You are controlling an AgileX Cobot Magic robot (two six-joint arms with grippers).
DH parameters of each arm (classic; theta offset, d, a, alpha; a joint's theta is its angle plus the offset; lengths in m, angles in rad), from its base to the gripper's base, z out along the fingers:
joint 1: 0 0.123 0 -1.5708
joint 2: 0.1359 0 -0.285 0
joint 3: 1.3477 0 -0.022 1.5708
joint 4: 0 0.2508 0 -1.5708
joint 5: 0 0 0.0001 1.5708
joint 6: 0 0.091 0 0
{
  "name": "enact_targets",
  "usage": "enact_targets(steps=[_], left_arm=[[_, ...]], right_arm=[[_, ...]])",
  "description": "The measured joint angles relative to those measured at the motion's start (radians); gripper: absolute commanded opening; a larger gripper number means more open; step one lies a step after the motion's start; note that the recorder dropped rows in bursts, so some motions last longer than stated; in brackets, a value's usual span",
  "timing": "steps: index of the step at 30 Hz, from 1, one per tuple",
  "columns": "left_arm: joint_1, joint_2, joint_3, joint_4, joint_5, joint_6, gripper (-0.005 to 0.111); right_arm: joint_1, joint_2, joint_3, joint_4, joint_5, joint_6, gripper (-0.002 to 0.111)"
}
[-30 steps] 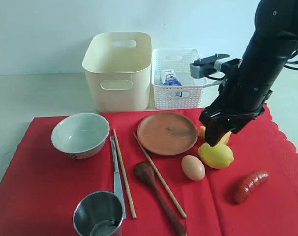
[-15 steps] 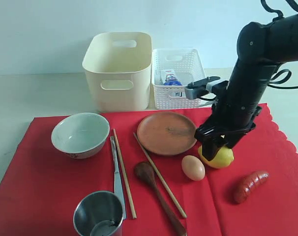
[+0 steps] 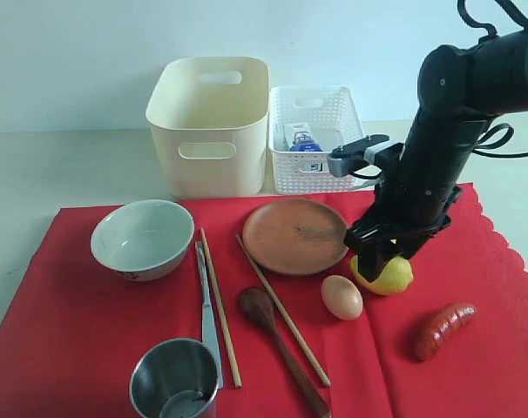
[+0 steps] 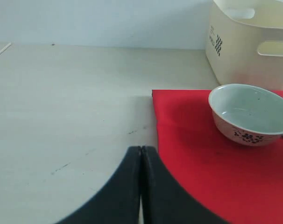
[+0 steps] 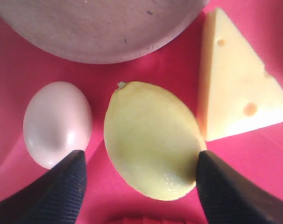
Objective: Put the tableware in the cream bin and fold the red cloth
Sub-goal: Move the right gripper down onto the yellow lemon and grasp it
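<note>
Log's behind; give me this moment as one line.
right gripper open astride lemon | left gripper shut | bowl on red cloth

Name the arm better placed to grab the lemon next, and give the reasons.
Right. The right gripper is open, one finger on each side of the lemon. The left gripper is shut in the air away from the white bowl, the lemon outside its view.

We note red cloth (image 3: 72,331) matt fabric. Cream bin (image 3: 210,131) smooth plastic. Bowl (image 3: 142,237) glossy ceramic. Cup (image 3: 175,379) dull-sheen steel. Plate (image 3: 294,235) matt brown. Spoon (image 3: 257,307), chopsticks (image 3: 220,309) wood. We find lemon (image 5: 153,140) finely dimpled; egg (image 5: 57,123) smooth, softly shiny.
</note>
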Motion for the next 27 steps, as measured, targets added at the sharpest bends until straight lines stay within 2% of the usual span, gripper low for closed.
enact_targets(steps=[9,12,20,25,27], left_arm=[[0.000,0.000,0.000,0.000,0.000,0.000,0.000],[0.000,0.000,0.000,0.000,0.000,0.000,0.000],[0.000,0.000,0.000,0.000,0.000,0.000,0.000],[0.000,0.000,0.000,0.000,0.000,0.000,0.000],[0.000,0.000,0.000,0.000,0.000,0.000,0.000]], right_arm=[[0.000,0.045,-0.008,-0.007,-0.019,0.009,0.064],[0.000,0.045,-0.008,-0.007,-0.027,0.051,0.061],[0.000,0.045,-0.008,0.002,-0.033,0.104,0.039],[0.000,0.045,-0.008,0.002,-0.033,0.110,0.005],[0.000,0.045,-0.008,0.002,-0.033,0.116,0.000]])
